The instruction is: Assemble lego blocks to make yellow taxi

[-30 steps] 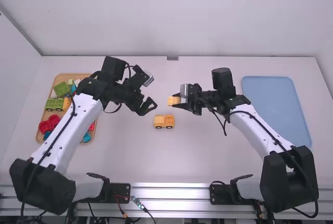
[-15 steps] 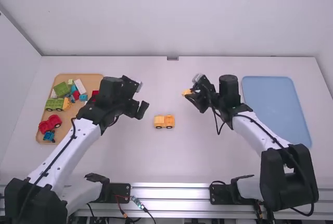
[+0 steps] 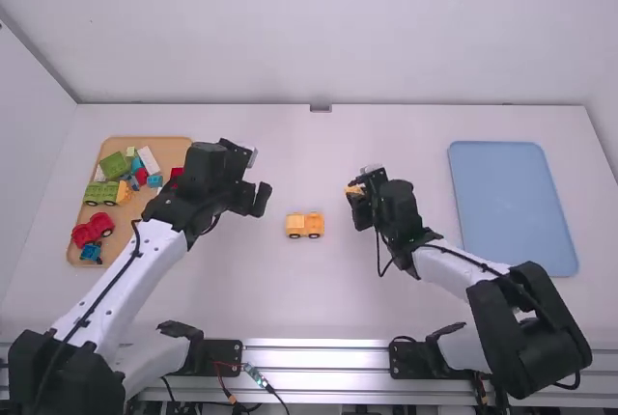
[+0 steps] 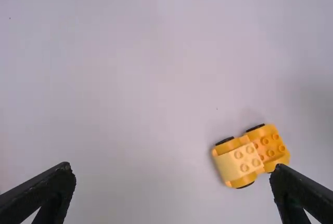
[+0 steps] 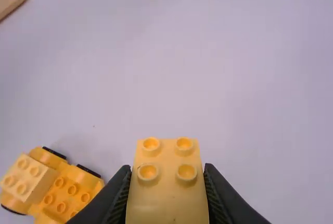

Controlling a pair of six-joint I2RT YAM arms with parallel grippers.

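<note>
Since the right gripper [image 5: 166,167] pinches the yellow block [image 5: 167,200], and the left gripper [image 4: 173,166] is spread, the building step probably needs pressing it onto the car [image 3: 305,226] in the high view's middle.

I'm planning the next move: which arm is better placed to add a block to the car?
Probably the right: its pincer grips a yellow block beside the car; the left pincer is empty.
</note>
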